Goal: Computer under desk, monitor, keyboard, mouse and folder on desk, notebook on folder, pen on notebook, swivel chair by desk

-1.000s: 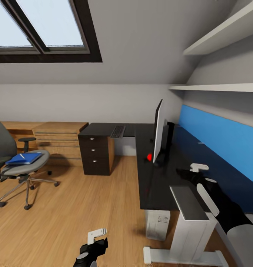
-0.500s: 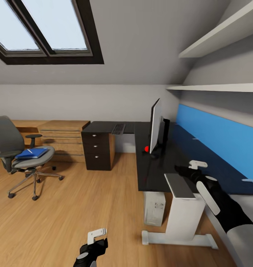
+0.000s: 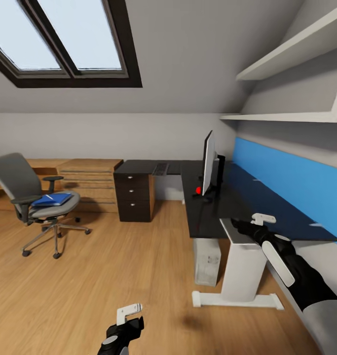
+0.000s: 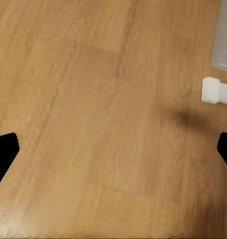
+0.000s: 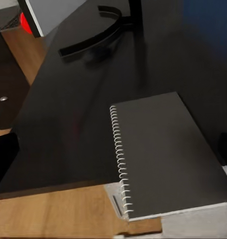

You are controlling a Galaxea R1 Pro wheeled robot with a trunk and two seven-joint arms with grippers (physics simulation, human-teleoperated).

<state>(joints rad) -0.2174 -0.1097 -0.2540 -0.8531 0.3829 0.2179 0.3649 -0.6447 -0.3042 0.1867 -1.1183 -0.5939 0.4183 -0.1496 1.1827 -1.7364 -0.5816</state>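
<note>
Notebook (image 5: pixel 165 154) lies flat on the near end of the black table (image 3: pixel 207 217), whole near short end hanging past the table edge in the right wrist view, spiral binding along 1 long side. Right end effector (image 3: pixel 247 228) hovers just above it w/ nothing held; fingers look spread, tips barely showing at the wrist view's edges. Left end effector (image 3: pixel 126 320) hangs low over the wood floor (image 4: pixel 103 114), also released & holding nothing.

Handling guess: notebook is thin, light, fairly stiff, cover prob slick on the smooth top, so a pinch from above may just push it along. Best bet is the overhanging corner/edge, 1 finger under & 1 over, away from the wire coil.

Folder (image 3: pixel 52 199) sits well apart on the swivel chair (image 3: pixel 42 204) seat, w/ what looks like the pen on it, too small to be sure. Monitor (image 3: pixel 208 162) & keyboard (image 3: pixel 160 169) on table; computer (image 3: pixel 207 261) under it.
</note>
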